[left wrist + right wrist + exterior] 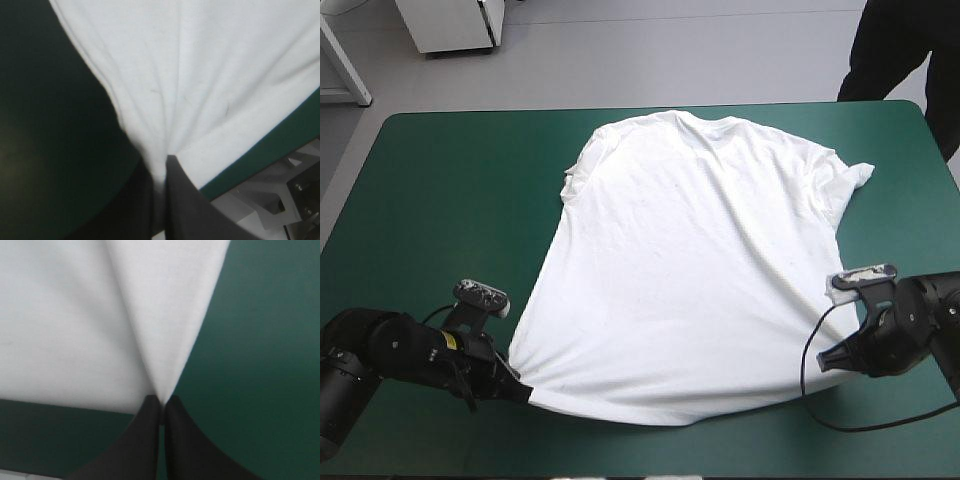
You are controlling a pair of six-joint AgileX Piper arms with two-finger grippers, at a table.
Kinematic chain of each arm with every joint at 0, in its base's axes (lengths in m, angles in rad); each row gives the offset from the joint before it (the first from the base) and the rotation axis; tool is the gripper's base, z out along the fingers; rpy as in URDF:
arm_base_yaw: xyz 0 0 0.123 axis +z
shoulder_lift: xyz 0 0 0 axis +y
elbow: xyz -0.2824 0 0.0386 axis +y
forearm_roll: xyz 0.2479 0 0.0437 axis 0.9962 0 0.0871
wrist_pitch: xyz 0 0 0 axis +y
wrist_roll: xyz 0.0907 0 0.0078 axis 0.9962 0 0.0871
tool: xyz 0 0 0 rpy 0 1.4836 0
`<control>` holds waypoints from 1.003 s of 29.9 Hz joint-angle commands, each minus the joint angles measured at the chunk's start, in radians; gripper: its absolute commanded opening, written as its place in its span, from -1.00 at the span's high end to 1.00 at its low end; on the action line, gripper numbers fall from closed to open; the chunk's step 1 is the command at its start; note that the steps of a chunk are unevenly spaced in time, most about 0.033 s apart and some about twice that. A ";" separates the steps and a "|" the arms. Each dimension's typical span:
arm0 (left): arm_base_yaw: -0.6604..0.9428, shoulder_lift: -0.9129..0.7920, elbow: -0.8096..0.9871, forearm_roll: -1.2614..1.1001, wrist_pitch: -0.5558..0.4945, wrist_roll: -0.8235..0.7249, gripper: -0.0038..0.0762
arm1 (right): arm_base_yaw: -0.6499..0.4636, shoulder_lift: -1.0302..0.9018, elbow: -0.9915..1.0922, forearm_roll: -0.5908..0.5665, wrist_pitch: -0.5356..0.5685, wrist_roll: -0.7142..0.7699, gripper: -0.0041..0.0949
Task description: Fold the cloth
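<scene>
From where I stand, the white short-sleeved fabric T-shirt [690, 270] lies spread flat on the table [440, 200] under its teal-green cover. Its hem is nearest the arms and its collar lies far ahead of them.

The left pincer [520, 393], with its two broad black fins, is clamped on one hem corner, a thin fold of cloth nipped between its fingers. Creases fan out ahead of it across the shirt, so I'd say the fabric is under a gentle pull. The right pincer [825, 360] is closed on the other hem corner in the same way, and a tight white wedge runs ahead from its tips.

Both are raised, clear of the table, well apart from each other, with the hem stretched between them. Holding the two corners looks meant to keep that edge straight and smooth the cloth before letting go. I'd judge the fold itself not yet begun. The worry would be one corner slipping free.
</scene>
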 commanded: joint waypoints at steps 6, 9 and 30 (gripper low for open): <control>-0.003 -0.028 0.130 -0.083 0.052 0.012 0.96 | 0.013 -0.022 0.088 -0.009 0.020 0.003 0.95; -0.003 -0.026 0.154 -0.072 0.052 0.025 0.95 | 0.013 -0.020 0.088 -0.018 0.011 0.008 0.95; -0.001 0.029 -0.188 0.035 -0.013 -0.055 -0.49 | 0.013 0.021 -0.252 0.000 -0.027 0.061 -0.61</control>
